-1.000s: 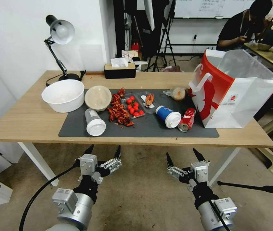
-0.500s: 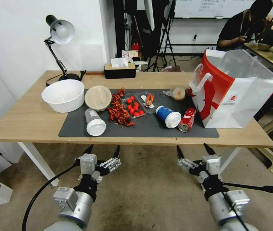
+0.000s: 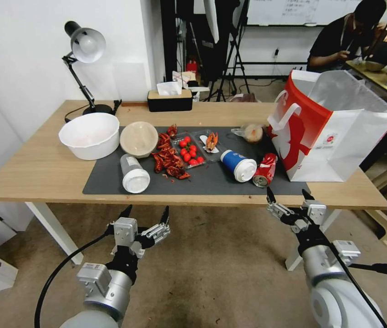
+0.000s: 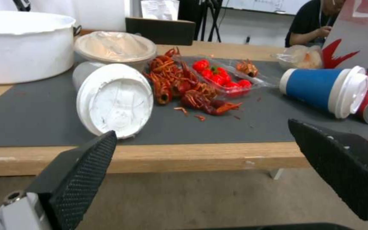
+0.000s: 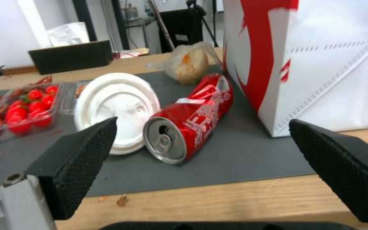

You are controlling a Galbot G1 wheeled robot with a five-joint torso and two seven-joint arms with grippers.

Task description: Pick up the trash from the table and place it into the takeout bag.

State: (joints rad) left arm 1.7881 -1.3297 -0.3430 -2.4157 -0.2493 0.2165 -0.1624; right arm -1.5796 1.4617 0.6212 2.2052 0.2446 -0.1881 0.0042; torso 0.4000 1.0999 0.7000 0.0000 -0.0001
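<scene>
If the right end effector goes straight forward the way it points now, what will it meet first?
Most likely the crushed red soda can. It lies between the open fingers of the right end effector in the wrist view, just past the table edge. The blue paper cup lies beside it. Depth is uncertain.

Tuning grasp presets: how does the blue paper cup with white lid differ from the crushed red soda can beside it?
Material: the blue paper cup with white lid is smooth paper; the crushed red soda can is shiny metal. Shape: the cup keeps its full round form, while the can is dented and kinked. End facing the robot: the cup shows a wide closed lid, the can a smaller silver top with an open mouth. Both lie on their sides on the dark grey mat.
</scene>
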